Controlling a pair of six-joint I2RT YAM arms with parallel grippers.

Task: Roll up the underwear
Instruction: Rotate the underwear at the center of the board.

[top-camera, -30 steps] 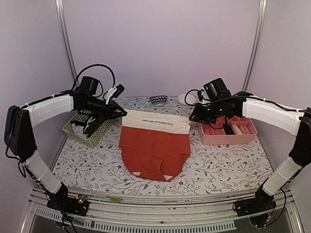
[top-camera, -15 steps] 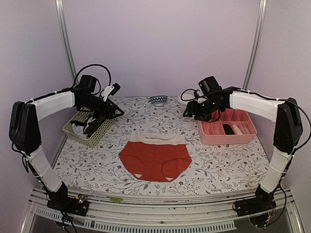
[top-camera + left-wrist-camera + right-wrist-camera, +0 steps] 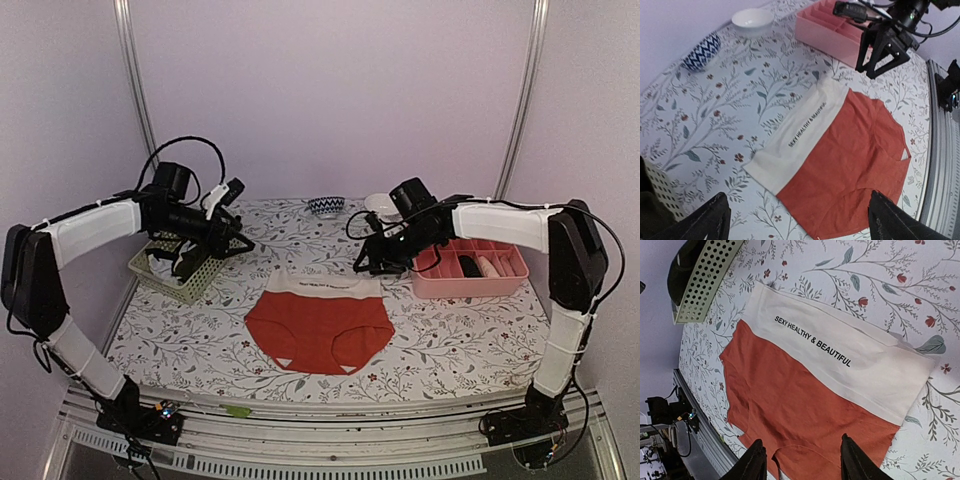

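Observation:
The red-orange underwear [image 3: 320,328] with its cream-white waistband lies spread flat on the flowered table, waistband at the far side. My left gripper [image 3: 236,243] hovers open above and left of the waistband's left corner, holding nothing. In the left wrist view the underwear [image 3: 850,150] lies below the wide-apart left gripper [image 3: 799,200]. My right gripper [image 3: 368,263] is open just above the waistband's right corner. Under the right gripper [image 3: 802,452] the underwear [image 3: 805,390] shows its printed waistband. A black underwear [image 3: 684,262] sits in the basket.
A pale green perforated basket [image 3: 160,268] stands at the left, under the left arm. A pink divided tray [image 3: 495,283] stands at the right. A blue patterned bowl [image 3: 326,207] and a white bowl [image 3: 378,203] sit at the back.
Both grippers opened and let go of the waistband they held stretched in the air. The underwear dropped flat onto the table. The right gripper moved left and down towards it.

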